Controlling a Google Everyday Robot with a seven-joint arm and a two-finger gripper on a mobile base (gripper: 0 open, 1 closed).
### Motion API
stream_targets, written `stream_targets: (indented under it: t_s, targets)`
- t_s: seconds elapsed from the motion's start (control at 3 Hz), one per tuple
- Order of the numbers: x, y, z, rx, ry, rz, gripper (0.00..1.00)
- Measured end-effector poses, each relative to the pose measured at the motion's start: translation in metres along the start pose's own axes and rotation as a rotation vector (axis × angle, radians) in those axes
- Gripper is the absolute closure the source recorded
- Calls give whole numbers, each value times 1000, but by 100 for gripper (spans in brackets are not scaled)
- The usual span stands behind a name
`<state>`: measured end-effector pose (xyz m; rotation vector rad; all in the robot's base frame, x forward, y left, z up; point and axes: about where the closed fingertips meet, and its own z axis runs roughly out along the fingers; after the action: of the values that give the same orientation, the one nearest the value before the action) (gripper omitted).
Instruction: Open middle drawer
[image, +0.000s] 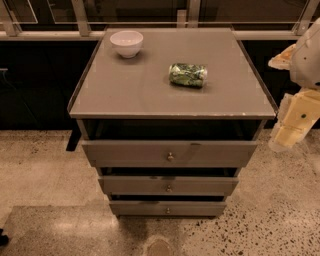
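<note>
A grey cabinet has three flat drawer fronts, each with a small brass knob. The middle drawer (168, 185) is the mid-sized front and stands a little way out, with a dark gap above it. The top drawer (170, 153) stands out further. The bottom drawer (167, 208) is the narrowest. My gripper (286, 136) hangs at the right edge of the camera view, beside the cabinet's right side higher than the cabinet top. It touches nothing.
On the grey cabinet top (150, 90) stand a white bowl (126, 43) at the back left and a green can on its side right of centre. A dark railing and wall run behind. Speckled floor lies in front of the cabinet and to both sides.
</note>
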<state>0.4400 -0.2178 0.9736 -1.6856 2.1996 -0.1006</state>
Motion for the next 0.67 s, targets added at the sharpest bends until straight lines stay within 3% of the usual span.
stream_targets:
  t_s: [0.33, 0.67]
  targets:
    - [0, 25, 11, 31, -98, 13, 0]
    - [16, 64, 77, -30, -241, 100, 0]
